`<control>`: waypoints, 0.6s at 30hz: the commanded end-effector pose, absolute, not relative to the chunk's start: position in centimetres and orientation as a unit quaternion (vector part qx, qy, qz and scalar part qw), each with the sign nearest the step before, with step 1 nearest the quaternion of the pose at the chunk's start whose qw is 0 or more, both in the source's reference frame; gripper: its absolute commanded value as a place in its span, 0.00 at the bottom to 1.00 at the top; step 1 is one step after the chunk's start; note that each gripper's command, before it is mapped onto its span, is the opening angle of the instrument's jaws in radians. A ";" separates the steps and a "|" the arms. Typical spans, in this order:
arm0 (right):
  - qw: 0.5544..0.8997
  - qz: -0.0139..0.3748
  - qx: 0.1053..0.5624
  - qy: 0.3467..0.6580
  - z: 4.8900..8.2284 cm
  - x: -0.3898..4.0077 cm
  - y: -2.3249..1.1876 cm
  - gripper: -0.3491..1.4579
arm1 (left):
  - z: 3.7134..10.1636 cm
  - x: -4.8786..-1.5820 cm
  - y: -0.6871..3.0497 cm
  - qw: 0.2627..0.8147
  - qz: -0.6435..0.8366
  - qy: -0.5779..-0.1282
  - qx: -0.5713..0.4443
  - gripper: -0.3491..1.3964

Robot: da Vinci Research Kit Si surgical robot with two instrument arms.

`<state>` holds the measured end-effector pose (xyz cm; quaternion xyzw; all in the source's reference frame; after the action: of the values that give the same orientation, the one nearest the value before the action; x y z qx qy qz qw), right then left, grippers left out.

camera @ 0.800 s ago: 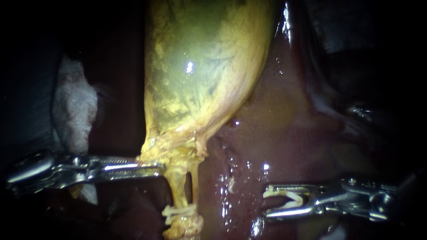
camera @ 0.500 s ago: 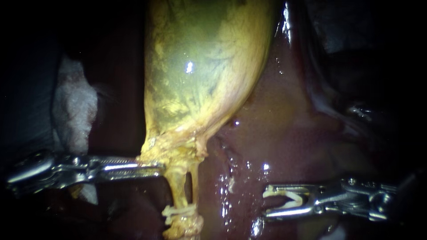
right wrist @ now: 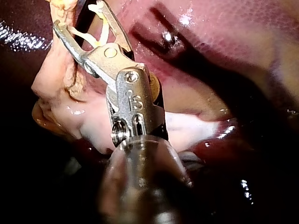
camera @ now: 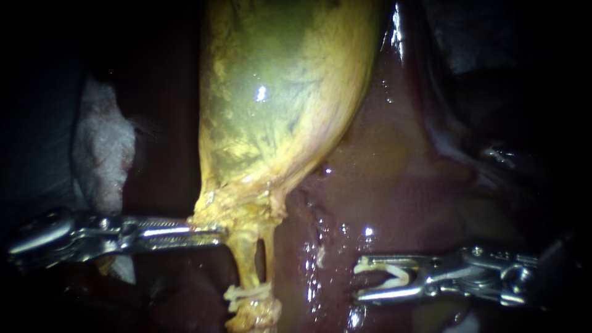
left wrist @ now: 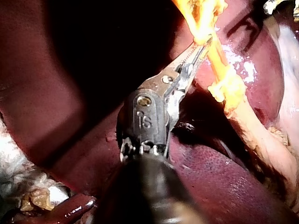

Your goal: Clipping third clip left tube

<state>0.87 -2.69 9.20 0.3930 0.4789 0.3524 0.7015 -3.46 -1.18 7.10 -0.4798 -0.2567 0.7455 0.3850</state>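
**Loaded clip waits to the right of the left tube**

The left instrument (camera: 213,233) has its jaws clamped on the neck of the gallbladder (camera: 277,92). Just below the neck hangs the left tube (camera: 243,262), with white clips (camera: 246,291) across its lower end. Apart to the right, over the liver (camera: 401,185), the right instrument (camera: 364,280) grips a spread clip (camera: 385,271) between its parted jaws, mouth facing the tube.

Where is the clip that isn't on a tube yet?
Endoscope view: the clip is held in my right instrument's jaws, low and right of centre over the liver, apart from the tubes to its left.
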 end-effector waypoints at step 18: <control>0.693 0.349 0.392 0.494 9.44 1.73 -2.81 0.48 | 7.08 -3.41 -1.17 0.386 0.745 -0.256 -0.480 0.00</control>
<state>1.79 -2.82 9.46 0.3936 0.4951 0.3477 0.6921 -3.41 -1.16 7.07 -0.4798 -0.2567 0.7449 0.3861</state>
